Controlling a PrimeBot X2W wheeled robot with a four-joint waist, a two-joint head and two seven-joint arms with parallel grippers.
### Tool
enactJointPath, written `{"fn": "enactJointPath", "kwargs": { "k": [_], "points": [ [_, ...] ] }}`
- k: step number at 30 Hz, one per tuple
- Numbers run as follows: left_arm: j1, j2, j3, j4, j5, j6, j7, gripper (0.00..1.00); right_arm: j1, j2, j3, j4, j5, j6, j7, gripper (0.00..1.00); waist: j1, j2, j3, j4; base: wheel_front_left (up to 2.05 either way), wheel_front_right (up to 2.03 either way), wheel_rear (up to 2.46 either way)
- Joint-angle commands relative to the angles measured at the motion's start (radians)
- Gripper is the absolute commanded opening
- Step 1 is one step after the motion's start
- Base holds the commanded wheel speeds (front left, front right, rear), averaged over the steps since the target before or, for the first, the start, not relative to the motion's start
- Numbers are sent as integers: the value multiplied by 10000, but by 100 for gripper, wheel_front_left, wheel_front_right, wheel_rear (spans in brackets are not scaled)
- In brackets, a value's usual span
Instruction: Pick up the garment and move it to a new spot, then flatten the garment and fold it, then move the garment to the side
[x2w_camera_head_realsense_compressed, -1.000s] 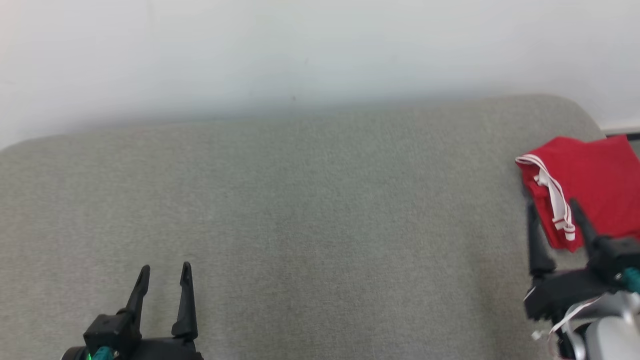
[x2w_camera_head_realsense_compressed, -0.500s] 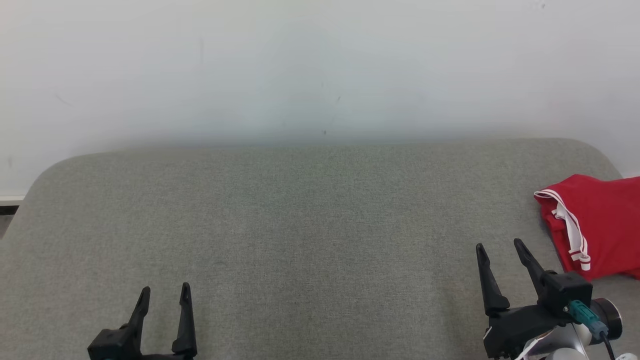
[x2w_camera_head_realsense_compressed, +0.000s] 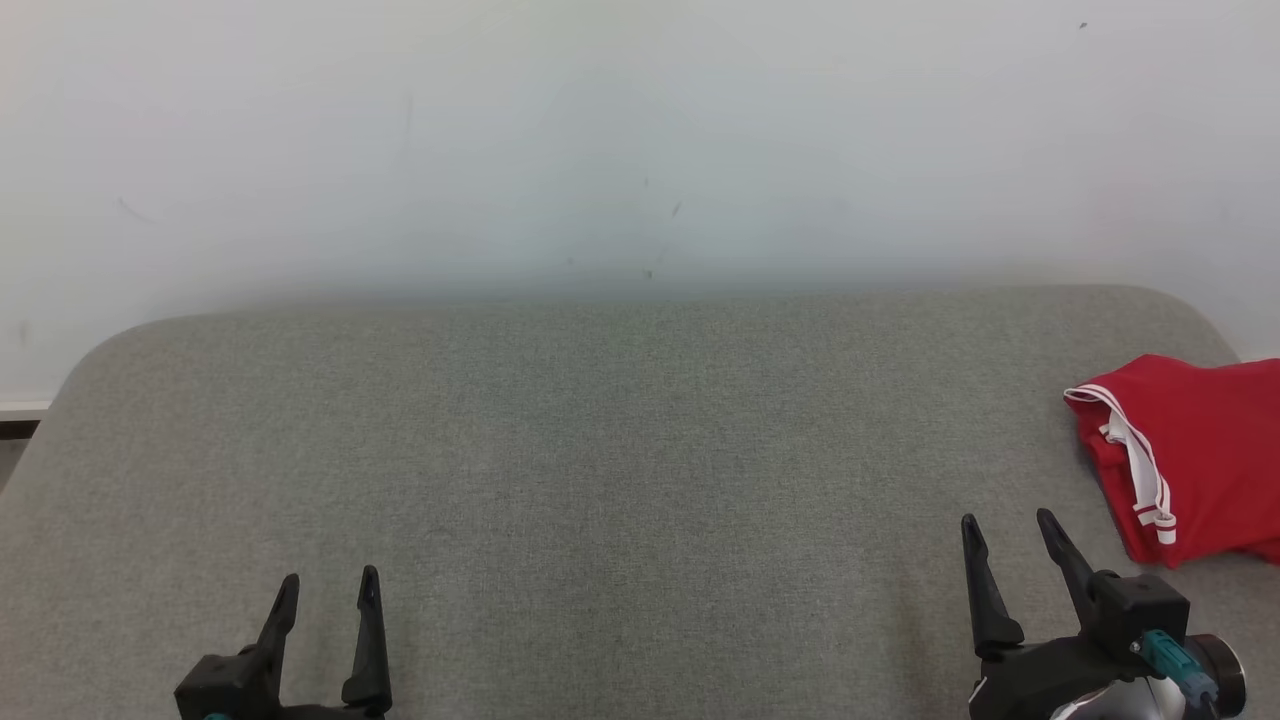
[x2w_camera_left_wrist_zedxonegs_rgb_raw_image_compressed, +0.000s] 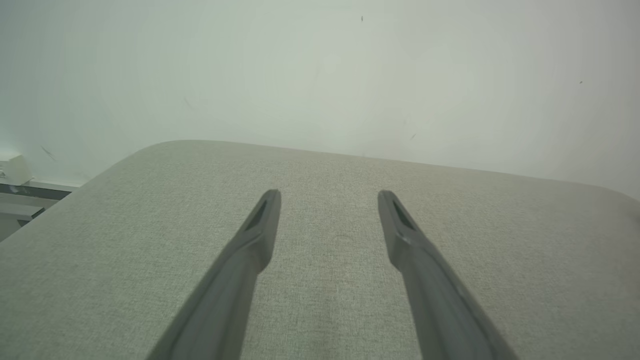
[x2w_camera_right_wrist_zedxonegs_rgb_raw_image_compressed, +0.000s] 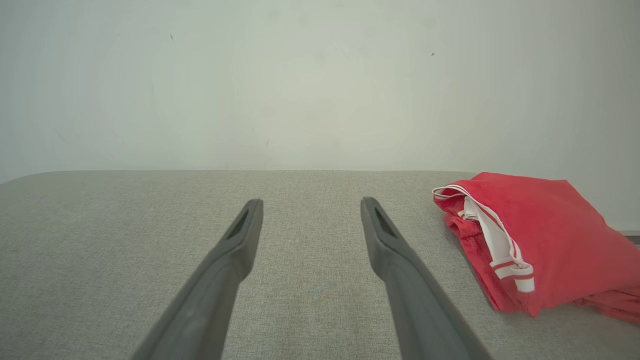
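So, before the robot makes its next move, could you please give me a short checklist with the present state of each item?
1. Red garment folded into a compact stack: ok.
2. Garment lying off to the right side of the grey cushion: ok.
3. Right gripper open, nothing between its fingers, apart from the garment: ok.
4. Left gripper open and empty, over bare cushion: ok.
5. Garment's far right edge fully on the cushion: cannot tell, as the picture's edge cuts it off.
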Motion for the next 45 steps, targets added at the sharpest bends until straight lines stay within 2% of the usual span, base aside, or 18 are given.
{"fn": "enactJointPath", "kwargs": {
  "k": [1, 28, 29, 34, 45],
  "points": [
    [-73, 2, 27, 19, 41, -3, 0, 100, 120, 34, -28, 21, -52, -2, -46, 100, 1, 0, 5, -6, 0, 0, 0],
    [-26, 4, -18, -27, 121, -4, 0, 100, 138, 327, -412, 107, 55, -1, -172, 100, 1, 0, 58, -67, 0, 0, 0],
    [-32, -4, -40, -19, 57, -31, 0, 0, 116, 309, -399, 110, 91, 0, -119, 0, 1, 0, 60, -68, 0, 0, 0],
    [202, -45, 9, 381, -151, -48, 112, 0, 356, 355, -449, 534, 263, 0, 5, 0, 1, 0, 65, -70, 0, 0, 0],
    [85, -38, 166, 240, -2120, -165, 641, 0, 286, 356, -552, 337, 2317, 1, 440, 0, 1, 0, 125, -85, 0, 0, 0]
  ]
}}
